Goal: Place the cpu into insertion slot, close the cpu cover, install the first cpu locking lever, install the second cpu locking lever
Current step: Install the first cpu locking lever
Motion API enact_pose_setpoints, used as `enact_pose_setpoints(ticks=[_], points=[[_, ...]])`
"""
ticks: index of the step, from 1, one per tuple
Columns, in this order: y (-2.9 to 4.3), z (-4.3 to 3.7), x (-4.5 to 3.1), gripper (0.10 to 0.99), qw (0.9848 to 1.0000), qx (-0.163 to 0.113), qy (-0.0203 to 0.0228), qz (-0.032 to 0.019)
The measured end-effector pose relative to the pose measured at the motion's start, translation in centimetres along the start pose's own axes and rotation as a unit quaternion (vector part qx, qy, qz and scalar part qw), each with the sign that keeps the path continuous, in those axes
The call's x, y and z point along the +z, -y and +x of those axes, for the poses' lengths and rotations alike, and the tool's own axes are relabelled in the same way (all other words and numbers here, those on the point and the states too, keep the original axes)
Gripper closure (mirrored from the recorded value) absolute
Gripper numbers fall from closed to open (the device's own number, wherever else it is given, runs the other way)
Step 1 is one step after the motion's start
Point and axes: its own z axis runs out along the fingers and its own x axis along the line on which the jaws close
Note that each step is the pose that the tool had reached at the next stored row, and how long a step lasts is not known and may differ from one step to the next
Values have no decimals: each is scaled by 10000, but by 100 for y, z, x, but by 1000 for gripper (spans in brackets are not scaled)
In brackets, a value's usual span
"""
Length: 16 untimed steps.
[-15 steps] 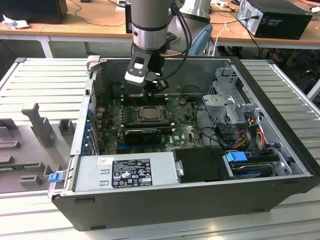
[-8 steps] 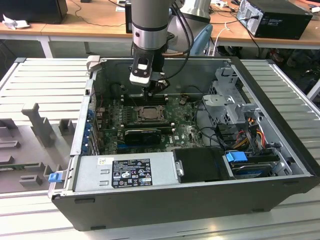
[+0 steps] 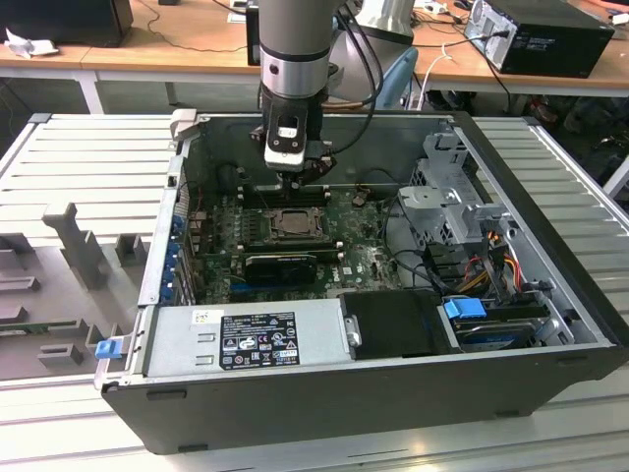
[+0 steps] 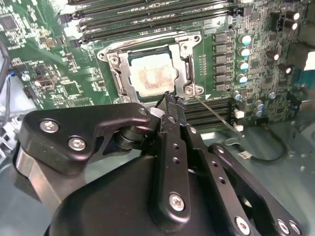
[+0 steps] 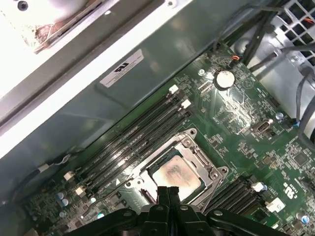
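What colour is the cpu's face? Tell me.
The cpu is silver-tan, smudged brown; second wrist view shows it best.

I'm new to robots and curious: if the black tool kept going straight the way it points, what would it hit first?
The tool would probably meet the edge of the thin silvery square cpu cover framing the dull silver-tan cpu; depth is unclear.

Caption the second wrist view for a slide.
Shut tool at the rim of the cpu cover, which lies flat around the cpu on the green board.
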Motion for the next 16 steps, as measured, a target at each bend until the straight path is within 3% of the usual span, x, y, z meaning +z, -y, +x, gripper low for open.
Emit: enact_pose_setpoints(ticks=[5, 9, 14, 16], points=[[0, 0, 0, 980, 9995, -311, -19, 12], [0, 0, 0, 980, 9979, -640, -40, 25], [0, 0, 0, 980, 9938, -1112, -69, 43], [0, 0, 0, 980, 9908, -1348, -84, 52]])
